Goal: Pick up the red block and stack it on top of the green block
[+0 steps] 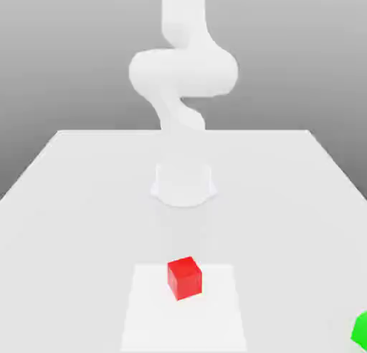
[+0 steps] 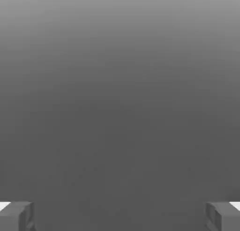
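Red block resting on white patch, gripper spread wide

The red block (image 1: 184,278) is sitting on a flat, brighter white patch (image 1: 150,323) with straight sides, midway between the tabletop's side edges and well in from its far edge. It is a plain cube with smooth faces and crisp corners, its top showing a slightly different red from its sides, and it is standing turned at an angle to the patch's sides.

The green block (image 1: 360,331) is lying nearer the tabletop's edge on the exterior view's right, well apart from the red one. The picture's border is cutting it off, leaving a bright, evenly coloured, angular piece showing.

The tabletop (image 1: 86,237) is stretching out pale and smooth, with straight edges. Between the red block and the far edge, the glossy-looking white arm (image 1: 183,72) is rising from a rounded base, its links swelling into bulging, curved joints.

In the hand view, the gripper (image 2: 120,217) is holding its two blocky grey fingers far apart, released and gripping nothing, with smooth grey shading spreading beyond them.
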Motion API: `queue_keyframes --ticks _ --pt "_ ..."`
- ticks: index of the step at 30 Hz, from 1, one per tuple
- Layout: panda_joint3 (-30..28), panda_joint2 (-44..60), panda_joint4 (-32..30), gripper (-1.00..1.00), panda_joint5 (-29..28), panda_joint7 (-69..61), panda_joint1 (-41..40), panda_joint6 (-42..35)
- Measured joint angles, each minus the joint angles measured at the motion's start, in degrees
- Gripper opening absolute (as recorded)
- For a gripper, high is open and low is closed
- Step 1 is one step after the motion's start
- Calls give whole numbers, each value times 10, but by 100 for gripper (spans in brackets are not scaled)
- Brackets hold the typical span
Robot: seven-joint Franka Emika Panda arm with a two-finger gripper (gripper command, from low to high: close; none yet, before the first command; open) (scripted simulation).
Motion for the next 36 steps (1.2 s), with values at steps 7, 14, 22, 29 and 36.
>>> queue_keyframes --ticks 7,14,22,29,36 --pt "-51 143 -100 0 30 -99 50 91" --pt "-68 293 -204 0 35 -185 78 188" --pt "-65 443 -265 0 2 -220 75 300" --pt "-20 541 -254 -100 54 -257 43 382" --pt "-17 543 -253 -100 53 -256 40 384"
